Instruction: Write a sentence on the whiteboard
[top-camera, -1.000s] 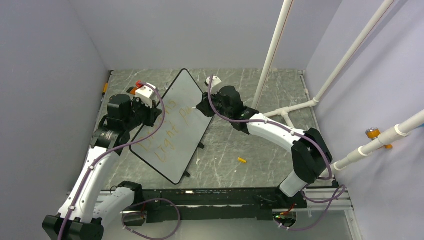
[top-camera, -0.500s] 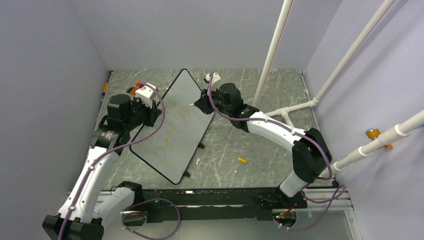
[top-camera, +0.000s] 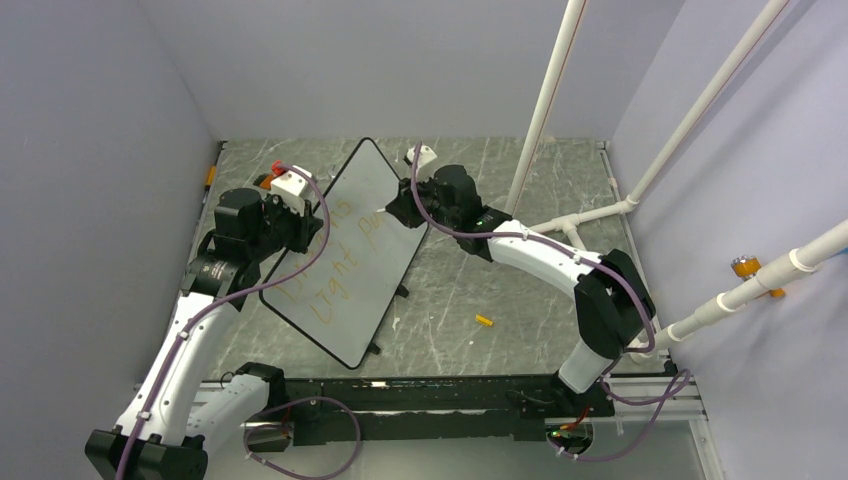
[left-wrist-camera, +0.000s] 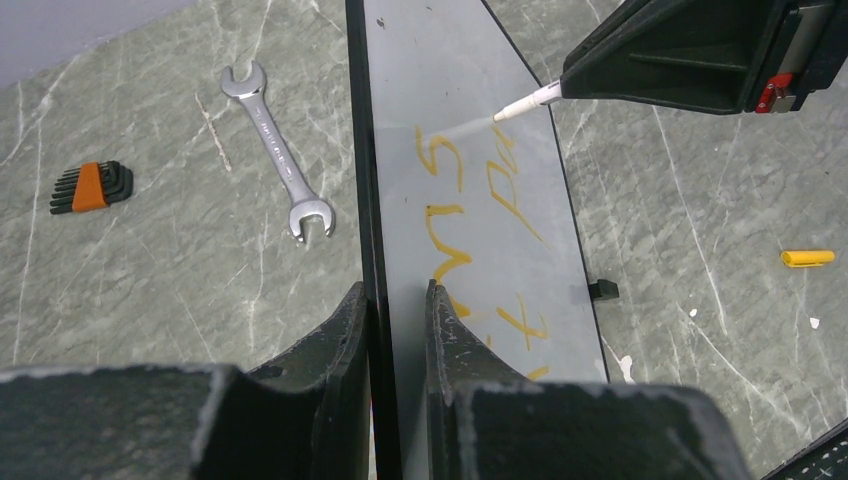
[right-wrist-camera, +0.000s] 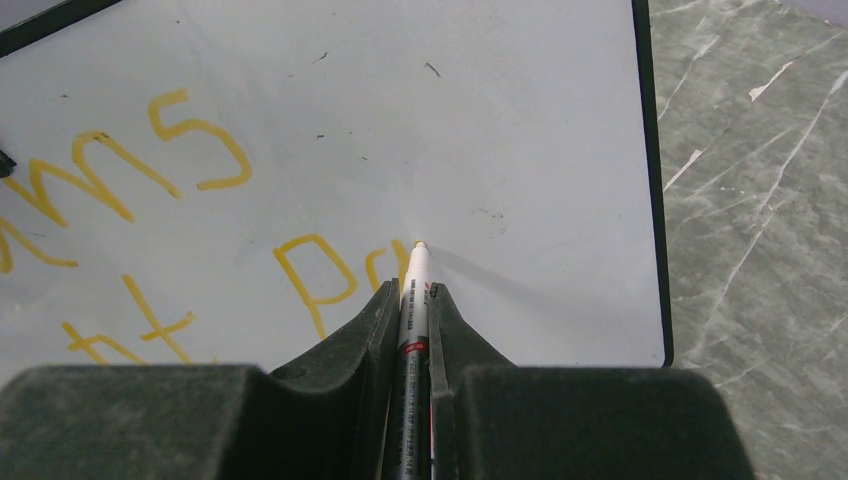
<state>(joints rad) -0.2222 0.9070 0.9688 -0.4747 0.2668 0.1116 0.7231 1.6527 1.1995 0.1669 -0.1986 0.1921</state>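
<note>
The whiteboard (top-camera: 350, 250) lies tilted across the table's left half. My left gripper (top-camera: 300, 228) is shut on its left rim (left-wrist-camera: 372, 250), one finger on each side of the edge. The sentence (top-camera: 335, 260) shows in orange-yellow; the wrist views show "ms" (right-wrist-camera: 130, 170) on the upper line and "t Pa" (right-wrist-camera: 315, 275) on the lower. My right gripper (top-camera: 398, 212) is shut on a white marker (right-wrist-camera: 414, 300), whose tip (right-wrist-camera: 420, 245) touches the board just right of the "Pa". In the left wrist view the marker (left-wrist-camera: 525, 103) sticks out of the right gripper onto the board.
A wrench (left-wrist-camera: 278, 150) and an orange hex-key set (left-wrist-camera: 92, 186) lie left of the board. A yellow marker cap (top-camera: 484, 321) lies on the table right of the board. White pipes (top-camera: 545, 100) stand at the back right. Small black clips (left-wrist-camera: 602, 290) sit on the board's right edge.
My right gripper has shifted a little to the left and up along the board with the marker, and the second letter after the "P" has grown. The left arm has not moved.
</note>
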